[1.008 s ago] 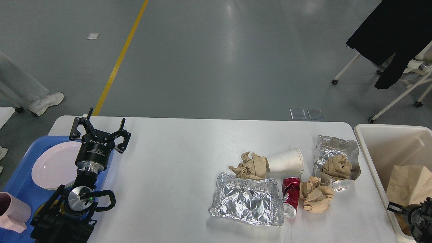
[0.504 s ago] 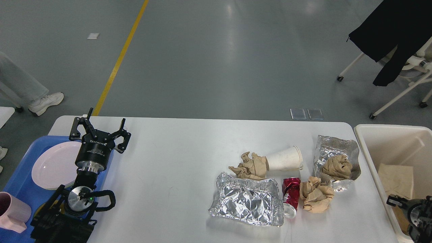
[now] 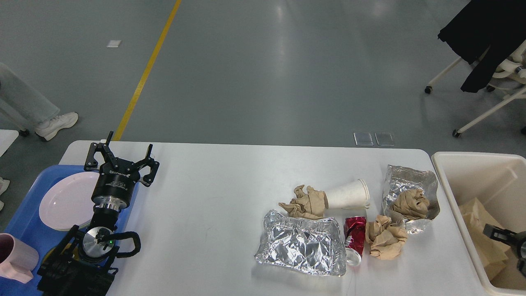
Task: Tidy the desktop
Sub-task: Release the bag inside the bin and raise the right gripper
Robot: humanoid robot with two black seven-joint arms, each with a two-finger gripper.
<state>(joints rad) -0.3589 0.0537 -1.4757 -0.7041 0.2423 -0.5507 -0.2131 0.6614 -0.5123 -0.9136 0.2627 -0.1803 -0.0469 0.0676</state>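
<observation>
The white desktop (image 3: 226, 185) holds litter at its right half: a crumpled brown paper (image 3: 305, 201), a white paper cup (image 3: 349, 194) on its side, a large foil sheet (image 3: 302, 246), a red can (image 3: 355, 237), another brown paper wad (image 3: 384, 236), and a foil piece (image 3: 409, 181) with brown paper in it. My left gripper (image 3: 122, 158) is open and empty, above the tray's right edge. My right gripper (image 3: 507, 238) shows only partly at the right edge, over the cream bin (image 3: 460, 158); its fingers cannot be told apart.
A brown paper bag (image 3: 476, 224) lies in the bin. A blue tray (image 3: 24, 224) at the left holds a pink plate (image 3: 65, 199) and a pink mug (image 3: 14, 257). A person's shoe (image 3: 55, 123) and a wheeled chair with a black garment (image 3: 481, 28) stand beyond the table.
The paper bag has sunk from upright to lying lower in the bin. My right gripper has moved right, toward the view's edge. The chair with the garment rolled right. Left arm unmoved.
</observation>
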